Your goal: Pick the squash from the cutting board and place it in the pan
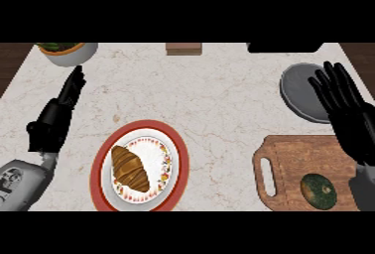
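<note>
A dark green squash (319, 191) lies on the wooden cutting board (293, 154) at the lower right. The grey pan (300, 89) sits behind the board near the right edge, partly covered by my right hand (348, 116). That hand is open, its fingers straight and pointing away from me, hovering over the pan's right part and the board's far right corner. It is above and to the right of the squash, not touching it. My left hand (62, 106) is open at the left edge, fingers up, resting.
A red-rimmed plate (176, 163) holding a croissant (130, 168) sits at the lower middle left. A white bowl with greens (70, 52) stands at the back left. A small wooden block (183, 48) and a dark object (284, 47) lie along the back edge.
</note>
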You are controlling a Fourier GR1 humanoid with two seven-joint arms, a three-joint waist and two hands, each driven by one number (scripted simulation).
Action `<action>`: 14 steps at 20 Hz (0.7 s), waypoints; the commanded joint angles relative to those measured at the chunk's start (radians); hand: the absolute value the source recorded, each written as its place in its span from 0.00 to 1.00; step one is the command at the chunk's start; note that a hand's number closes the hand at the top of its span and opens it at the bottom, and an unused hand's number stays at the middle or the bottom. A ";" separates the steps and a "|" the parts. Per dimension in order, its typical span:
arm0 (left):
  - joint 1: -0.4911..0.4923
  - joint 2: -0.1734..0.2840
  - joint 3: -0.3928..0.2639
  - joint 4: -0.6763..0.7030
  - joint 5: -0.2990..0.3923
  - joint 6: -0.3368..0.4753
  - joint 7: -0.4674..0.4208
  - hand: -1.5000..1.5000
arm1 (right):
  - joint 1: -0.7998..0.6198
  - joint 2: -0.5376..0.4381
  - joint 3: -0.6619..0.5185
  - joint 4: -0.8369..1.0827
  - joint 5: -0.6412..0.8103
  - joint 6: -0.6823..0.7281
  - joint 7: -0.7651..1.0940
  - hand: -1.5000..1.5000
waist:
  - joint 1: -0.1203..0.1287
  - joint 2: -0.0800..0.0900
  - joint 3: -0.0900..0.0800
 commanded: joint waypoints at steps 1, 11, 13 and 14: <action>0.034 -0.069 -0.001 0.042 0.033 -0.038 -0.047 0.50 | 0.008 -0.038 0.071 -0.045 0.075 0.103 -0.046 1.00 | 0.018 0.005 0.012; 0.134 -0.231 -0.089 -0.051 0.248 -0.129 0.141 0.50 | -0.067 -0.245 0.193 -0.246 0.537 0.311 -0.555 0.00 | 0.032 0.006 0.020; 0.130 -0.239 -0.077 -0.033 0.254 -0.125 0.143 0.50 | -0.010 -0.242 0.182 -0.262 0.576 0.292 -0.734 0.00 | 0.014 0.006 0.019; 0.150 -0.215 -0.047 -0.037 0.285 -0.158 0.136 0.50 | 0.032 -0.274 0.176 -0.256 0.612 0.299 -0.817 0.00 | 0.013 0.004 0.018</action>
